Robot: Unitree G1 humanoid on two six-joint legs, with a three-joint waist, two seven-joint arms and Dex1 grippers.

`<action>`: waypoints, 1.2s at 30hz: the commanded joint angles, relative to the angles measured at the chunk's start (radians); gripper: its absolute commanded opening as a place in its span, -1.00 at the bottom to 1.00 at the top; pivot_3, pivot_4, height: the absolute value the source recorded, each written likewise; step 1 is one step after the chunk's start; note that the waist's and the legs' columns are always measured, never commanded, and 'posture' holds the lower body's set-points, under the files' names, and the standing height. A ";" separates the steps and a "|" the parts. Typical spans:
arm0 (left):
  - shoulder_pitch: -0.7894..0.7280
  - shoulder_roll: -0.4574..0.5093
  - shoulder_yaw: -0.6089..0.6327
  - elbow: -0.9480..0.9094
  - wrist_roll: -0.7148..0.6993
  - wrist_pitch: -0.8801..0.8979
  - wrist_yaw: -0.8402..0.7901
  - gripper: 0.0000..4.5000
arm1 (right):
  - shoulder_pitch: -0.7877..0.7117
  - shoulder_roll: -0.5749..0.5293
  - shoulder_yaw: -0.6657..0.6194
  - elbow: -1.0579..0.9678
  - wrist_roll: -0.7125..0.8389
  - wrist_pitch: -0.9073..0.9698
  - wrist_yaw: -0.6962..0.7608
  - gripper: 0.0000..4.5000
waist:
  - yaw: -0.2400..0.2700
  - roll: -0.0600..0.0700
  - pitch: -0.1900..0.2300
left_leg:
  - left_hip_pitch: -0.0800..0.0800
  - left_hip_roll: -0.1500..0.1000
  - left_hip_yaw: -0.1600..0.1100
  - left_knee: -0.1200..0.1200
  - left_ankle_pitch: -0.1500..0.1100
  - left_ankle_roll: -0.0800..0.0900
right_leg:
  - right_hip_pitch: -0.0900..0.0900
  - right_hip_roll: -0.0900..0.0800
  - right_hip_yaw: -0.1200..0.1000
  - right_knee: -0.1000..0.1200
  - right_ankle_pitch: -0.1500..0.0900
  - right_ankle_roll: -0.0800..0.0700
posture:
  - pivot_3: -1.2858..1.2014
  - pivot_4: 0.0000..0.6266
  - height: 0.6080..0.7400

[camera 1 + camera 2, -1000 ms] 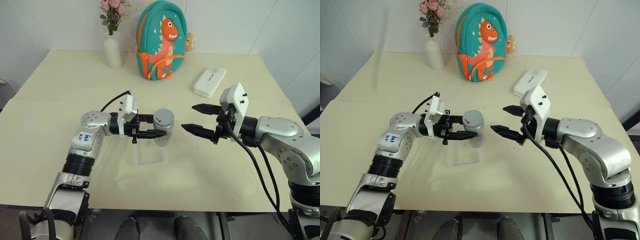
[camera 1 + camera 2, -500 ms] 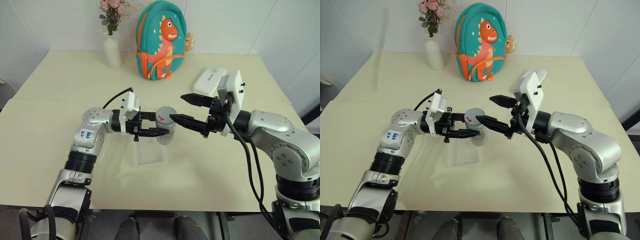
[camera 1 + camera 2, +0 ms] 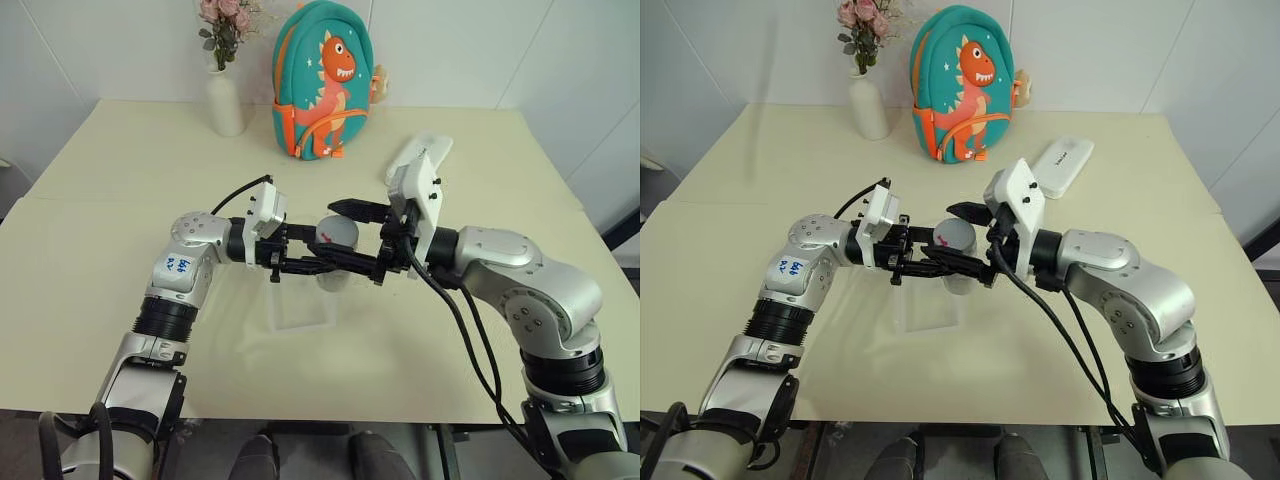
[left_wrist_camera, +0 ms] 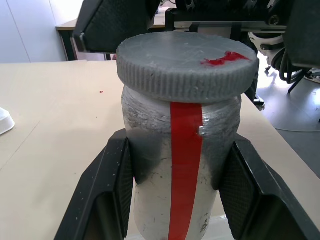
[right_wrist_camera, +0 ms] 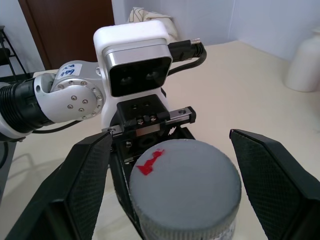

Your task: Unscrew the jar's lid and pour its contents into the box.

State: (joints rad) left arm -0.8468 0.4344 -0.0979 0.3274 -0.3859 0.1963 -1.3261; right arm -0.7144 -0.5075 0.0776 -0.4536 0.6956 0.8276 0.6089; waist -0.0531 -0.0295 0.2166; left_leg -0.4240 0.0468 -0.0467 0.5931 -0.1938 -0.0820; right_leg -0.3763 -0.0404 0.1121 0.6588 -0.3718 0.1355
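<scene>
Above the box, the left claw grips the jar; the right claw stands open around the lid, not yet unscrewed. Pouring remains.

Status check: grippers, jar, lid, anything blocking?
Left gripper shut on small clear red-labelled jar above clear plastic box. Right gripper open, fingers either side of grey screw lid, apart from it. Lid on. Nothing blocking.
</scene>
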 commanded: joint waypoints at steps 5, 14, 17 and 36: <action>-0.030 0.004 0.003 -0.020 -0.004 0.017 -0.012 -0.13 | -0.020 0.020 -0.011 0.006 -0.018 -0.031 0.009 0.75 | 0.000 0.000 0.000 | 0.000 0.000 0.000 0.000 0.000 0.000 | 0.000 0.000 0.000 0.000 0.000 0.000 | 0.03 -0.52 1.00; -0.031 0.008 0.003 -0.030 -0.004 0.054 -0.015 -0.13 | -0.011 0.024 -0.011 0.014 -0.029 -0.037 0.021 0.75 | 0.000 0.000 0.000 | 0.000 0.000 0.000 0.000 0.000 0.000 | 0.000 0.000 0.000 0.000 0.000 0.000 | 0.03 -0.52 1.00; -0.029 0.009 0.004 -0.034 -0.004 0.055 -0.014 -0.13 | -0.006 0.027 -0.013 0.012 -0.023 -0.033 0.023 0.75 | 0.000 0.000 0.000 | 0.000 0.000 0.000 0.000 0.000 0.000 | 0.000 0.000 0.000 0.000 0.000 0.000 | 0.03 -0.52 1.00; -0.037 0.008 0.009 -0.031 -0.003 0.043 -0.010 -0.13 | 0.013 0.036 -0.009 0.041 -0.046 -0.043 0.038 0.75 | 0.000 0.000 0.000 | 0.000 0.000 0.000 0.000 0.000 0.000 | 0.000 0.000 0.000 0.000 0.000 0.000 | 0.03 -0.52 1.00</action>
State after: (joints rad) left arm -0.8513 0.4375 -0.0986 0.3264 -0.3859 0.2486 -1.3332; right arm -0.6983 -0.4786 0.0776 -0.3938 0.6471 0.8068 0.6379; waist -0.0535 -0.0295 0.2166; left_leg -0.4241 0.0469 -0.0467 0.5931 -0.1938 -0.0820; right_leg -0.3763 -0.0403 0.1121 0.6589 -0.3718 0.1355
